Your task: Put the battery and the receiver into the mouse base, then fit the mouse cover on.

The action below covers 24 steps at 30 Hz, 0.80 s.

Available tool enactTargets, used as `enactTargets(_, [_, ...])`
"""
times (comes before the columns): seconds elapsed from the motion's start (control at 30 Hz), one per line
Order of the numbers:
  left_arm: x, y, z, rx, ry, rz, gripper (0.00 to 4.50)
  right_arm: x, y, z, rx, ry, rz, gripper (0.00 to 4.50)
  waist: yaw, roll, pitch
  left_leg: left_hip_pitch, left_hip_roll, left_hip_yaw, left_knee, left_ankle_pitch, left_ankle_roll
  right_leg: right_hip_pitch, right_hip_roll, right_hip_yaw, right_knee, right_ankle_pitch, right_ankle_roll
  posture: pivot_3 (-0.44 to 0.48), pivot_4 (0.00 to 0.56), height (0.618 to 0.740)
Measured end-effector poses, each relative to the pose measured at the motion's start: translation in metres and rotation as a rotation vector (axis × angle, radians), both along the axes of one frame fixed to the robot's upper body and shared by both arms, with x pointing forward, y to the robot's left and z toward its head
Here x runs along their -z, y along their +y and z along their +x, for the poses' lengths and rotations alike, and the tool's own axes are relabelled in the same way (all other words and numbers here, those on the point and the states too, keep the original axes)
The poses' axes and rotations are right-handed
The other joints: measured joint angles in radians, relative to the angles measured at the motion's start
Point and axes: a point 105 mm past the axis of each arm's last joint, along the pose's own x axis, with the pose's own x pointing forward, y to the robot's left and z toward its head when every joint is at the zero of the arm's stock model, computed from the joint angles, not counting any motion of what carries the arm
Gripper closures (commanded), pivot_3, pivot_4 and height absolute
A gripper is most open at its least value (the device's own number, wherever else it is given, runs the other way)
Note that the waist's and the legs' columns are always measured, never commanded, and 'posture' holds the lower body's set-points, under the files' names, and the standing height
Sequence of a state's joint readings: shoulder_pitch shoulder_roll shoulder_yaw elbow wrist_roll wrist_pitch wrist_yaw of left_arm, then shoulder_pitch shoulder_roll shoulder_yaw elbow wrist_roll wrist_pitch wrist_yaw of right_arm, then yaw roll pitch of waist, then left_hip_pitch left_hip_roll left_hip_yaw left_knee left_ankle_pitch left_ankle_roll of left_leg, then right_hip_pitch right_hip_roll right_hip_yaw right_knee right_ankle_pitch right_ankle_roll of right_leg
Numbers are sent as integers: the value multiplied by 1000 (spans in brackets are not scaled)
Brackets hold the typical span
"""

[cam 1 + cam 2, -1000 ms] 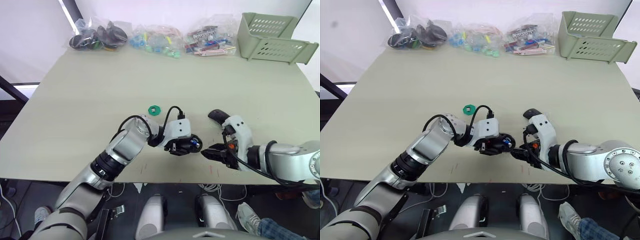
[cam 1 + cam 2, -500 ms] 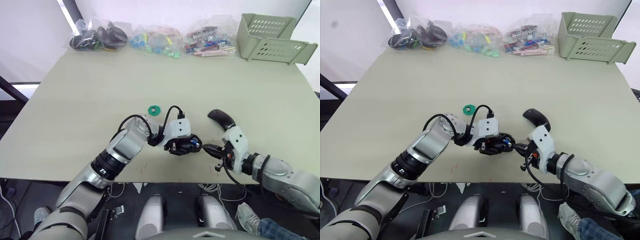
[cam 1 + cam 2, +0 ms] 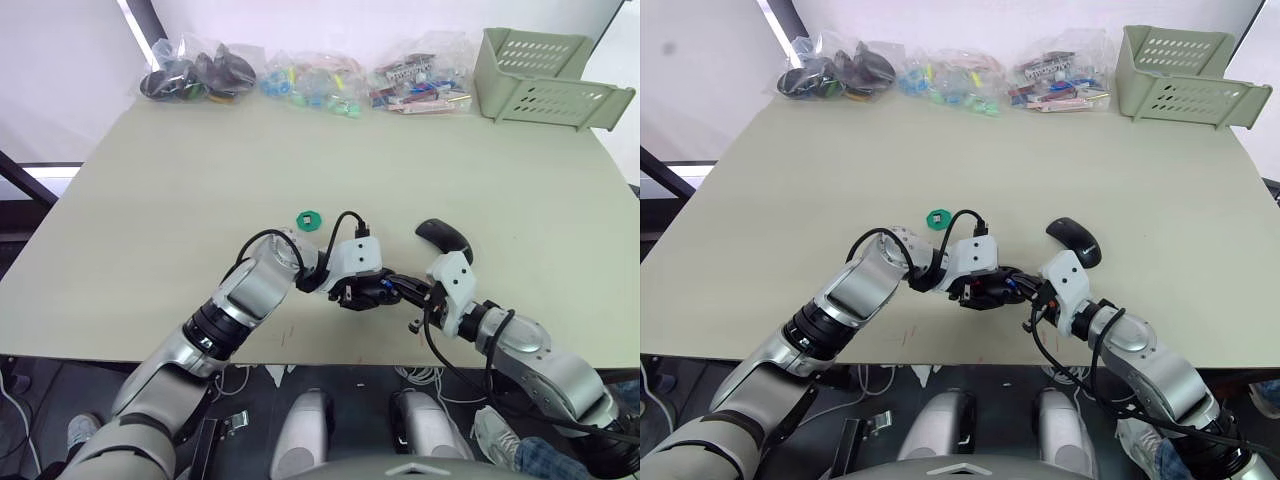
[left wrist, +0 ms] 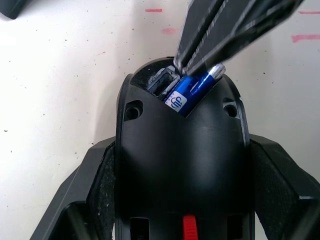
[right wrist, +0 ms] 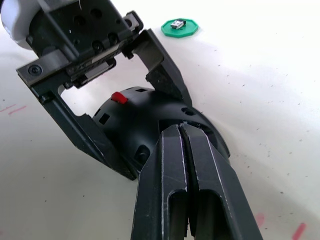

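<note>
We count one mouse base, one battery, one mouse cover and one green disc on the table, plus three bags along the far edge and one green basket at the far right corner. The mouse base sits near the table's near edge, at its middle, clamped by its sides between the two fingers of the left gripper. The battery lies in the recess of the base at the end away from the left gripper, tilted, its long axis running slantwise with its metal tip raised over the rim of the base. The right gripper comes from the right side with its fingers pressed together, their tips touching the battery from above at its raised end. The mouse cover rests dome up on the table just beyond the right arm, apart from the base. The green disc lies farther in from the near edge, beyond the left wrist.
</note>
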<state>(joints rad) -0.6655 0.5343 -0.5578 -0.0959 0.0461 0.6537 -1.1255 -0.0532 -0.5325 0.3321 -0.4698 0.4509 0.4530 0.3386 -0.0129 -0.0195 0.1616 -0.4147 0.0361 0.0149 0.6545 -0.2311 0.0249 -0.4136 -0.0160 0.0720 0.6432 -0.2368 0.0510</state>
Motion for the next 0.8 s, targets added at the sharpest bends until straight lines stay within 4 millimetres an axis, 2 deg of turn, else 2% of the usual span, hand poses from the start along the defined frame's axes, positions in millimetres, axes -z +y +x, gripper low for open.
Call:
enactTargets(0.4, [3,2,2,-21,11,4,1507,13,1,4,23,-17,16,4481,-1,-5,-12,3,0,0,1,0,0,2,0,0,2,0,0,0,150,740])
enactTargets(0.43, [4,3,3,-28,15,6,1507,21,3,4,28,-2,21,4481,-2,-6,-15,4,0,1,1,0,0,2,0,0,2,0,0,0,150,740])
enactTargets(0.57, [6,4,4,-35,20,10,1507,32,5,6,35,17,28,4481,-2,-7,-20,9,1,1,1,0,0,5,1,1,4,0,-1,0,150,740])
enactTargets(0.67, [7,4,4,-37,22,15,1507,34,7,8,27,23,32,4481,-3,-8,-21,15,1,3,-1,0,0,10,1,2,4,0,-1,0,150,740])
enactTargets(0.8, [7,4,4,-37,21,14,1507,34,6,9,21,25,35,4481,-3,-8,-22,16,2,3,-2,0,0,11,0,2,3,0,-1,0,150,740])
